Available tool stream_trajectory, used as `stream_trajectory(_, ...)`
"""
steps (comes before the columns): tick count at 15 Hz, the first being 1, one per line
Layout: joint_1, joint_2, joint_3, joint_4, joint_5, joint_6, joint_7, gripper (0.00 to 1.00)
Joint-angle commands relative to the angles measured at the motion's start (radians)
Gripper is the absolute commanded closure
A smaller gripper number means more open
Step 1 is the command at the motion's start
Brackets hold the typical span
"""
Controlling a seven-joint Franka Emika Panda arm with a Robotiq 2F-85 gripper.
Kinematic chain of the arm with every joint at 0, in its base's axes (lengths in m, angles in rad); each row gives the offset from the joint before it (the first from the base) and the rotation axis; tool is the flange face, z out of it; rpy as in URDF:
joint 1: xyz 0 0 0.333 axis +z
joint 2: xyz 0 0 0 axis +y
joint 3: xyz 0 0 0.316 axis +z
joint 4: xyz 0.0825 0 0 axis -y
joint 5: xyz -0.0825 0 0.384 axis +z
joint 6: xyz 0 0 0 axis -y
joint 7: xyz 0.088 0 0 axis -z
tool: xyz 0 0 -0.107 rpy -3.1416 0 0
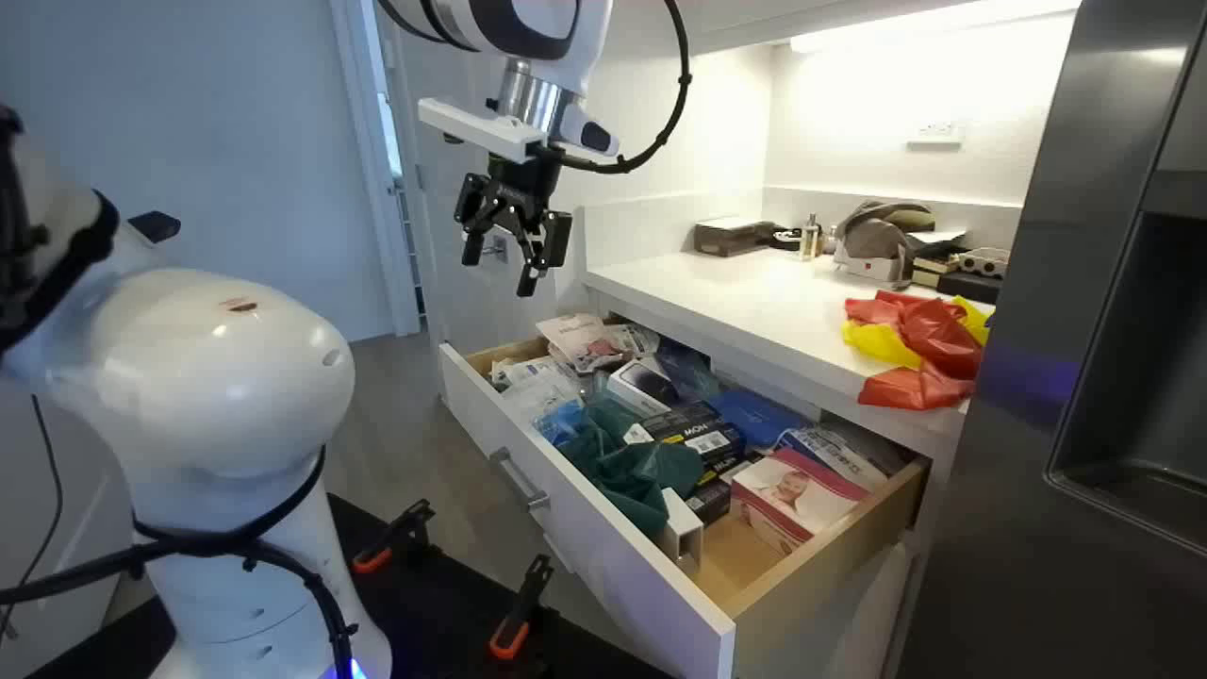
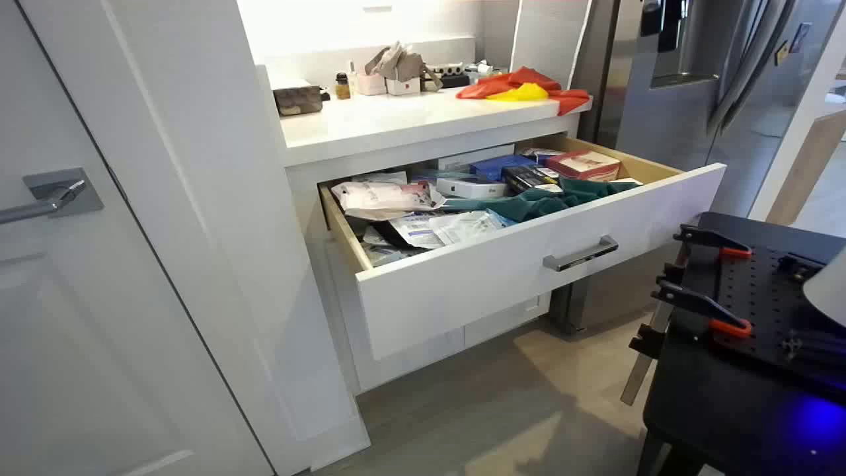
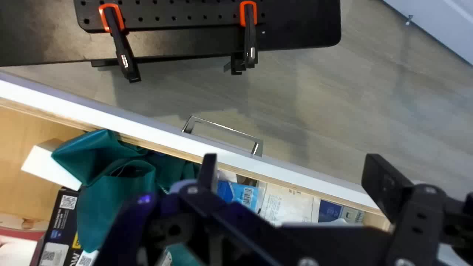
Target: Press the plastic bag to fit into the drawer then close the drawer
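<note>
Your green plastic bag sits crumpled in the pulled-out drawer, between the front panel and the black boxes. In an exterior view its long axis follows the panel, roughly 11 to 5 o'clock. The bag reads about 9 to 3 in an exterior view. In the wrist view a flap points to 9 o'clock, over a white box. Can't tell which end is the mouth.

Your fingers are spread wide, holding nothing. Wrist view: bag at 9 o'clock from the gap, part of it hidden behind the nearer finger. In an exterior view the fingers hang above the drawer, well apart from the bag, at its 11 o'clock.

Only your wrist view gives the loop-shaped fold in the bag. Both exterior views show you the red-and-yellow heap on the white surface; it's outside the wrist view. In an exterior view with the drawer handle face-on, your fingers are at the top edge.
</note>
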Motion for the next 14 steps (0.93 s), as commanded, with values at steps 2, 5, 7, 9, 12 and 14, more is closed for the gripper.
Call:
stream_trajectory(2,-0.022,0.003,0.019,0.002,0.01,-0.003,-0.01,0.0)
stream_trajectory(5,-0.022,0.003,0.019,0.002,0.01,-0.003,-0.01,0.0)
stream_trajectory(7,-0.022,0.003,0.019,0.002,0.01,-0.003,-0.01,0.0)
stream_trajectory(9,-0.022,0.003,0.019,0.002,0.01,-0.003,-0.01,0.0)
stream_trajectory(12,-0.012,0.088,0.011,0.035,0.011,0.041,-0.048,0.0)
stream_trajectory(14,0.007,0.179,0.008,0.071,0.02,0.094,-0.097,0.0)
